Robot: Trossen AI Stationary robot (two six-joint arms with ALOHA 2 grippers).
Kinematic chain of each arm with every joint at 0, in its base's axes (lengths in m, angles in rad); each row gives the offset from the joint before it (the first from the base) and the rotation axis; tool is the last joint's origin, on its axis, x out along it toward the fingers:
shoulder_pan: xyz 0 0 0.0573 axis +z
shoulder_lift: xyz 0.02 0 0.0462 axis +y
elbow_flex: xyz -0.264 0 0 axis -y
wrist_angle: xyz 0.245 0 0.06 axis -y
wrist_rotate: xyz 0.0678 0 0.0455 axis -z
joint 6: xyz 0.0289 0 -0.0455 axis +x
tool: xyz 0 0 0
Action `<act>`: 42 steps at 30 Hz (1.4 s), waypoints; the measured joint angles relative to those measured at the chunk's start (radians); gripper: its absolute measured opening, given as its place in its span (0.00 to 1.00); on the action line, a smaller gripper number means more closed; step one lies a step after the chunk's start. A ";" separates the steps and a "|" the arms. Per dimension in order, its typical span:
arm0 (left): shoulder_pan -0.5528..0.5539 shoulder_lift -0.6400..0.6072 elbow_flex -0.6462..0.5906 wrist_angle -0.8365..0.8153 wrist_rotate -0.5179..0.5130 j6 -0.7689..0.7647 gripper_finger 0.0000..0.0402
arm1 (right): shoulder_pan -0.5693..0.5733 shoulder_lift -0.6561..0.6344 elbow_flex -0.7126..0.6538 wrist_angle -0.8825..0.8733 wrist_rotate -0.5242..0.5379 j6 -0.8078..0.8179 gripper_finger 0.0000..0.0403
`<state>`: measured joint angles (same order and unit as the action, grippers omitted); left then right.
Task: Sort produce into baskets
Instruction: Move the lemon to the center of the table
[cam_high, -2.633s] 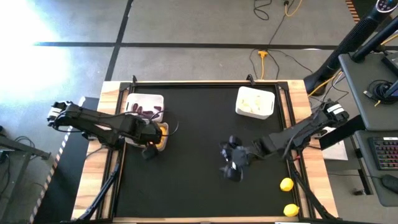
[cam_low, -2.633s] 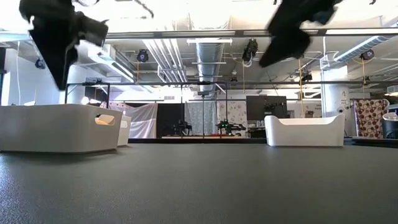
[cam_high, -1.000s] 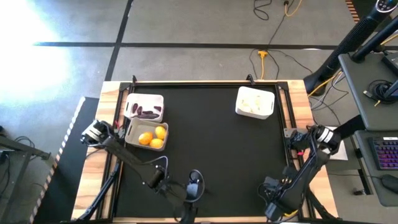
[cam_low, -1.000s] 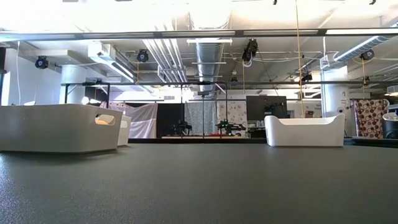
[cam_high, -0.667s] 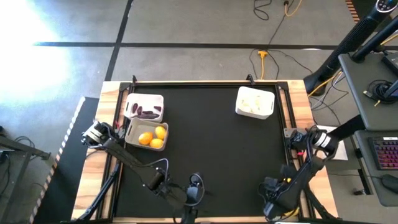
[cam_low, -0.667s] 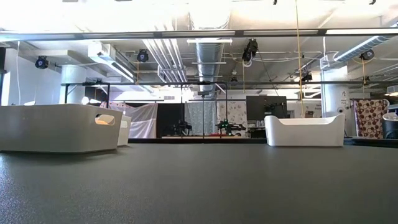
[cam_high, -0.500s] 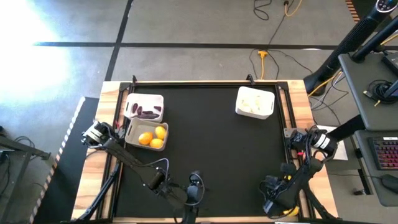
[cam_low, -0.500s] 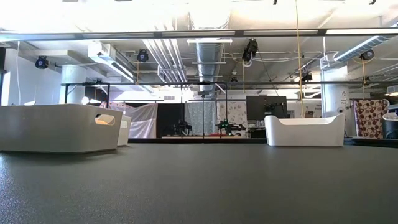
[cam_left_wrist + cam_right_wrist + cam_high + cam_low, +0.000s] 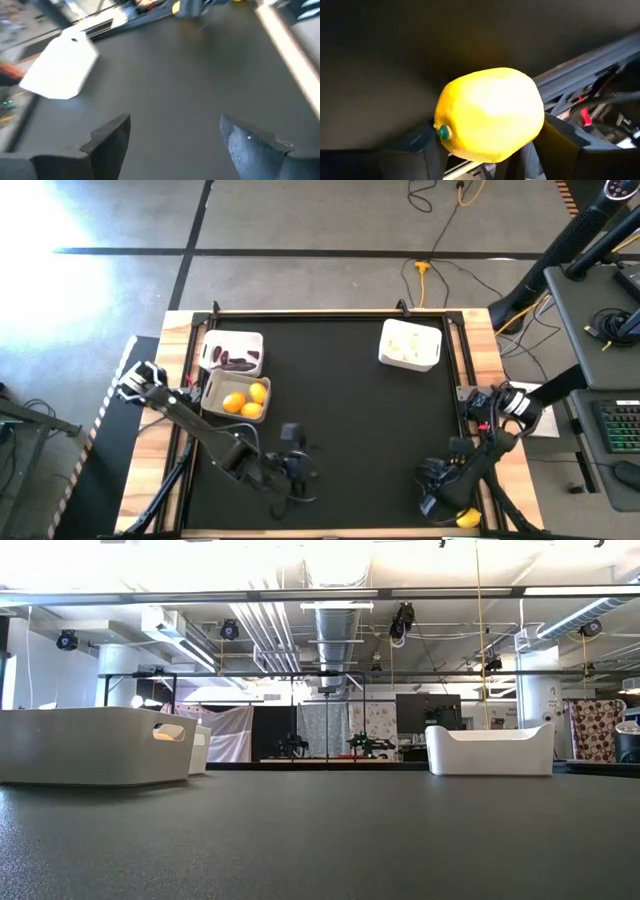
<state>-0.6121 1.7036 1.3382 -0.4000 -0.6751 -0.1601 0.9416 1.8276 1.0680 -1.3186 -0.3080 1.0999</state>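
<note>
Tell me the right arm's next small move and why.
Probably finish closing, then lift. The right gripper sits at the table's near right corner with a lemon between its fingers, apparently not yet raised. The basket already holding lemons lies across the table by the left arm.

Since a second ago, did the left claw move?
Yes. The left gripper slid away from the table's near edge, a little toward the lemon basket.

Yellow lemon [image 9: 490, 114] between jaws, three white baskets [image 9: 231, 395] holding sorted produce
</note>
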 joint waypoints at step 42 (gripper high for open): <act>0.007 -0.525 -0.722 0.194 -0.233 -0.482 0.72 | -0.723 0.126 0.354 0.923 0.360 -0.929 0.88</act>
<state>-0.6048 1.1791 0.6162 -0.2060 -0.9078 -0.6424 0.2185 1.9532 1.4218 -0.3960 0.0521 0.1711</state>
